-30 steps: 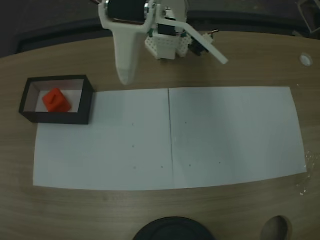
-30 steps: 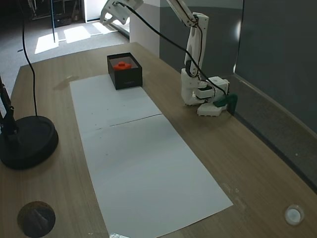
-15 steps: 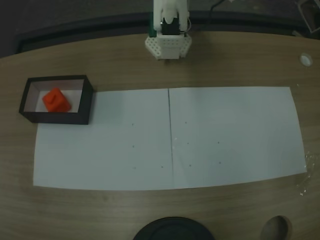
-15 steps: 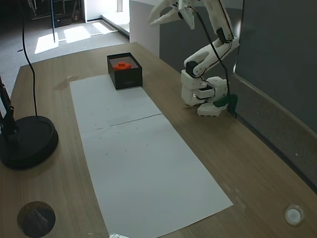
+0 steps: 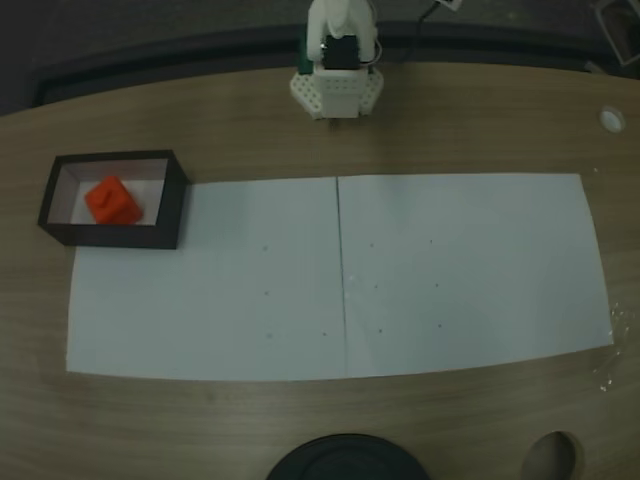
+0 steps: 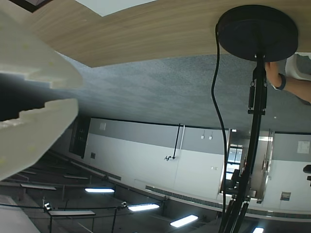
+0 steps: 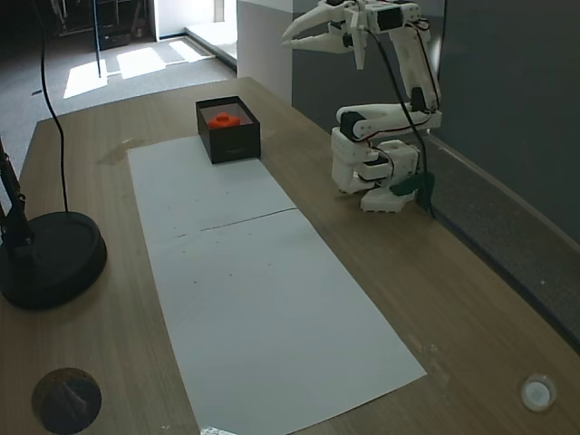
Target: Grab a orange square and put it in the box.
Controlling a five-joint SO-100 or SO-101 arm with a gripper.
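Observation:
The orange square (image 5: 110, 200) lies inside the box (image 5: 177, 212), a black-walled tray at the left end of the paper; the side fixed view shows the same orange square (image 7: 223, 119) in the box (image 7: 237, 142). My arm is folded back over its base (image 5: 338, 92). High above the table's far edge, well away from the box, my gripper (image 7: 292, 43) points toward the room. In the wrist view the gripper (image 6: 73, 93) stands at the left edge. Its white fingers (image 6: 34, 58) are shut with nothing between them.
White paper sheets (image 5: 340, 275) cover the middle of the wooden table. A black round lamp base (image 7: 45, 258) with a pole stands at the near edge, also in the wrist view (image 6: 257, 29). A table hole (image 5: 550, 460) and a small white cap (image 5: 611, 118) lie at the right. A person's hand (image 6: 286, 82) shows beyond.
The arm swung away from the box side and folded back over its base, keeping the gripper high. The jaws stayed shut. The orange square stayed in the box.

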